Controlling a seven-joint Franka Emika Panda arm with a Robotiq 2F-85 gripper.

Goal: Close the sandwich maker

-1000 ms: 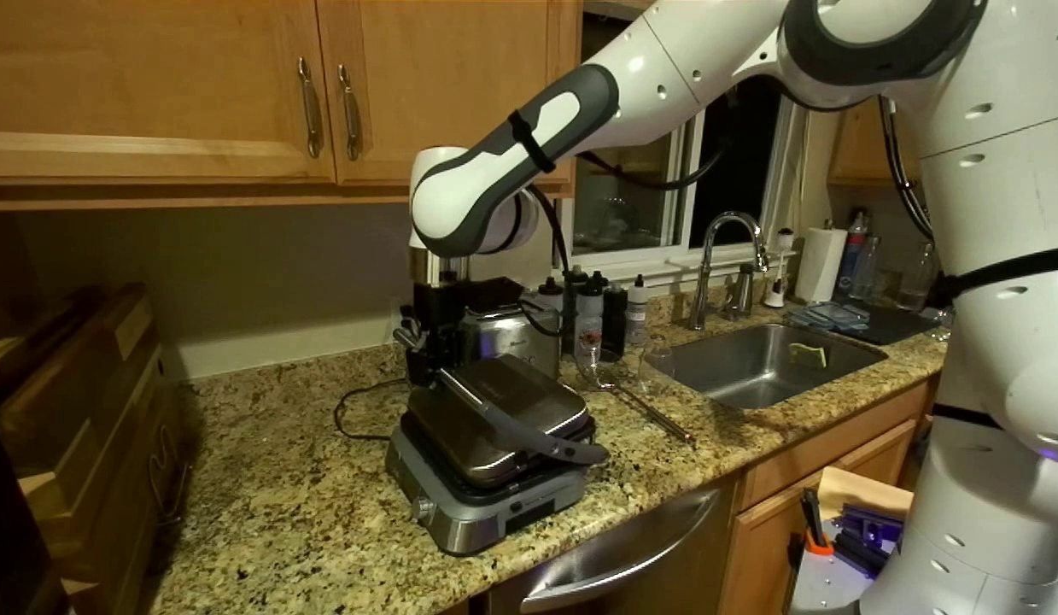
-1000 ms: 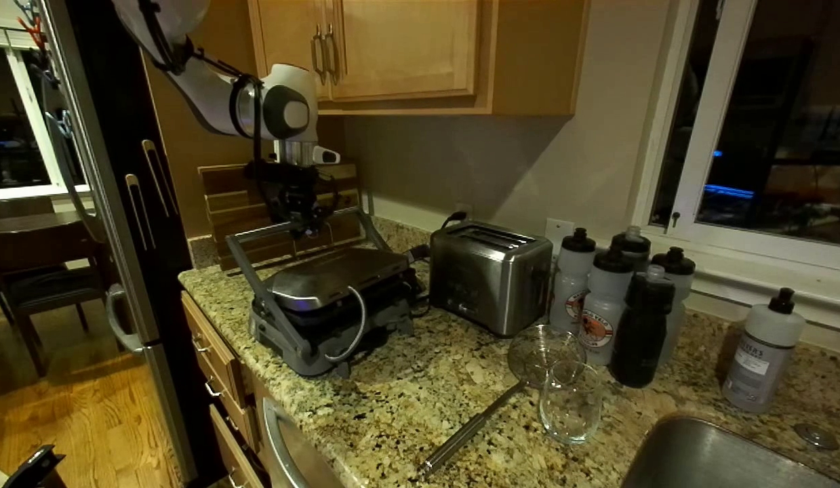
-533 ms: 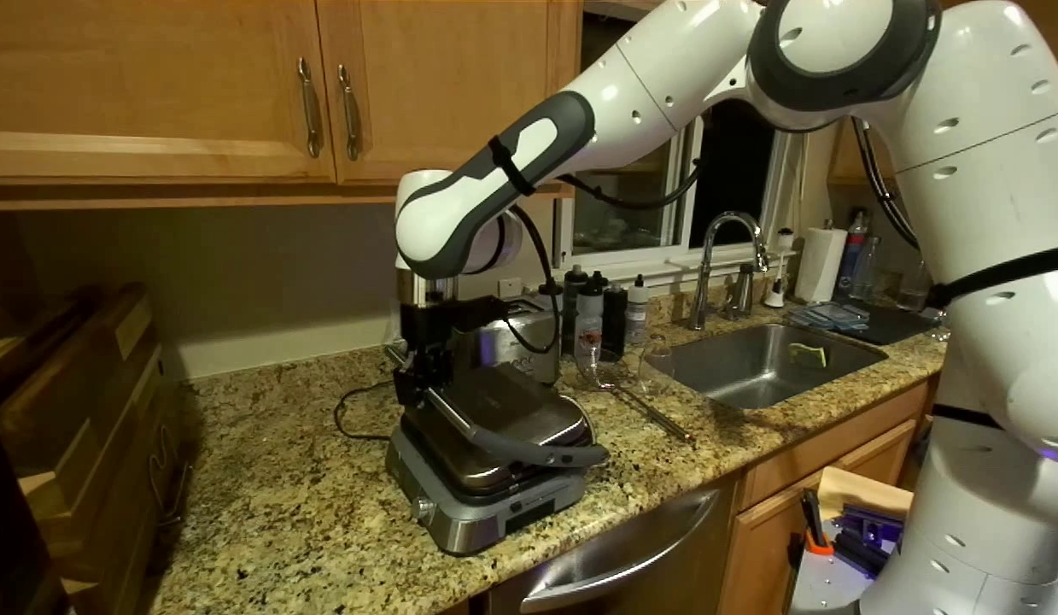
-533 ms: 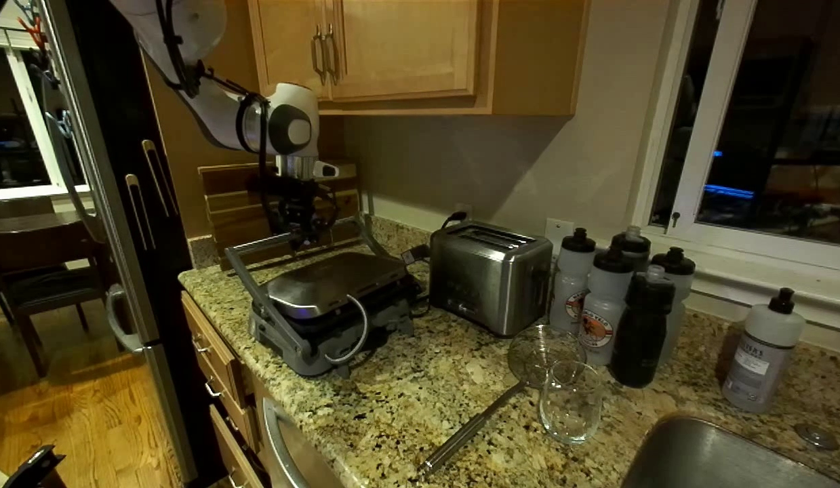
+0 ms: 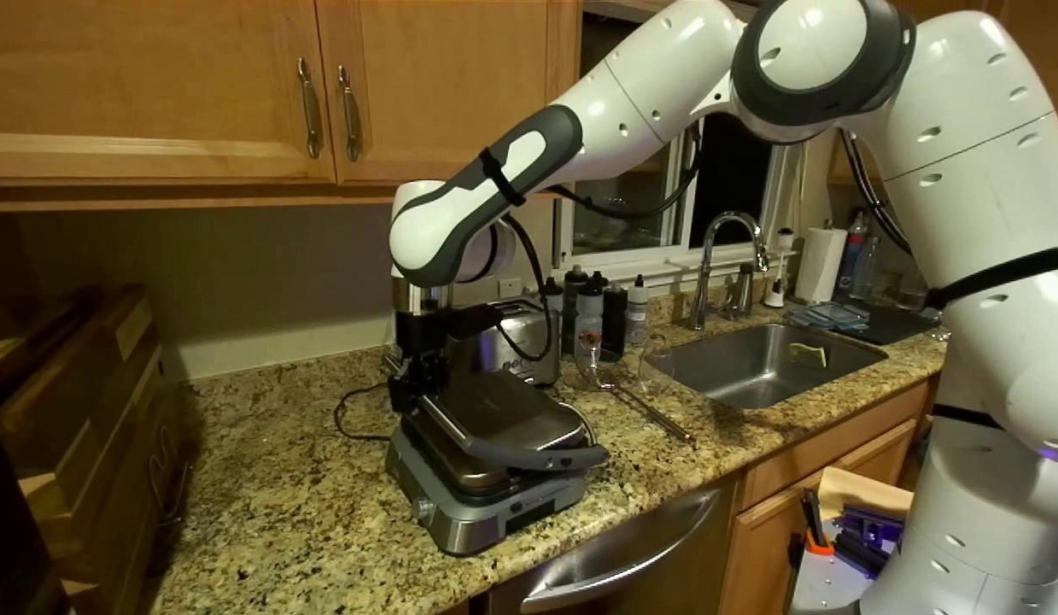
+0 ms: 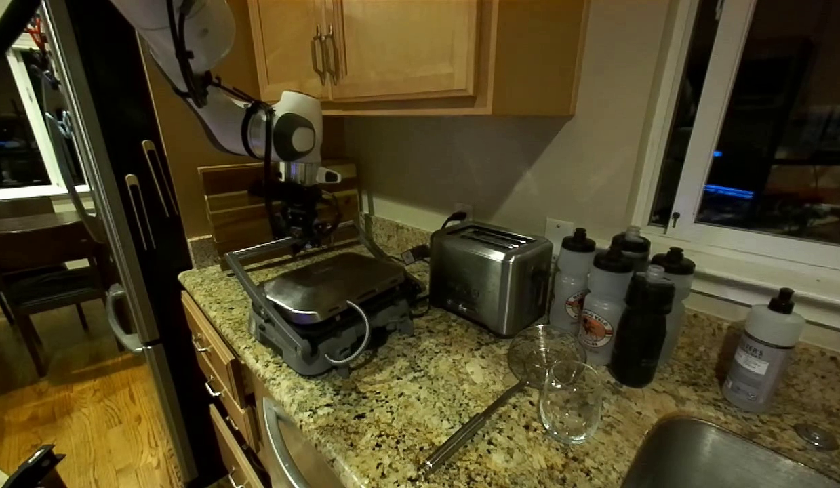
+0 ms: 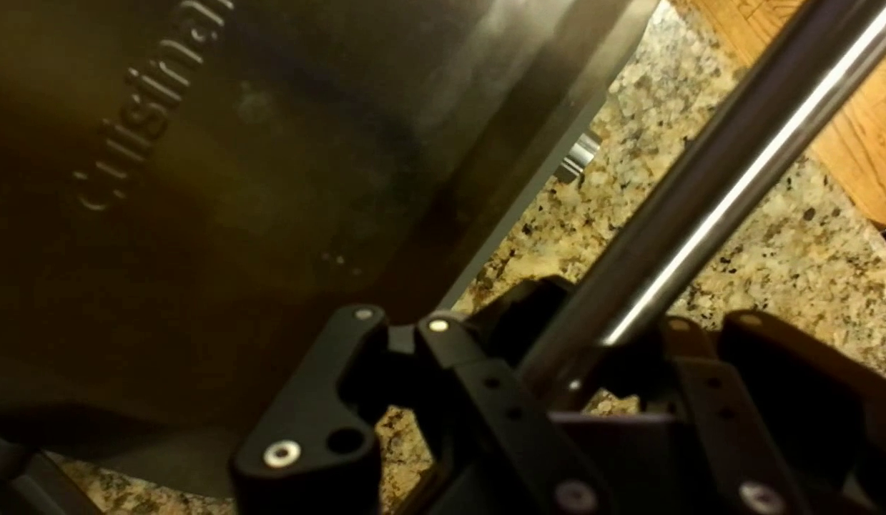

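Worktop point(image 5: 281, 487) carries the sandwich maker point(image 6: 331, 301), lid point(image 5: 511, 414) looks nearly down, so ease the bar handle point(image 7: 707, 197), which the jaws grasp, along its hinge arc until it seats, no sideways pull, then let go cleanly.

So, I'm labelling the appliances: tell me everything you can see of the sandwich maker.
The sandwich maker is a boxy, metal-looking grill: grey base, dark, shiny, lettered lid, knob, bar handle on grey side arms. It stands on the speckled counter beside the toaster. The lid lies low over the base; full closure can't be judged. The gripper seems to hold the bar handle.
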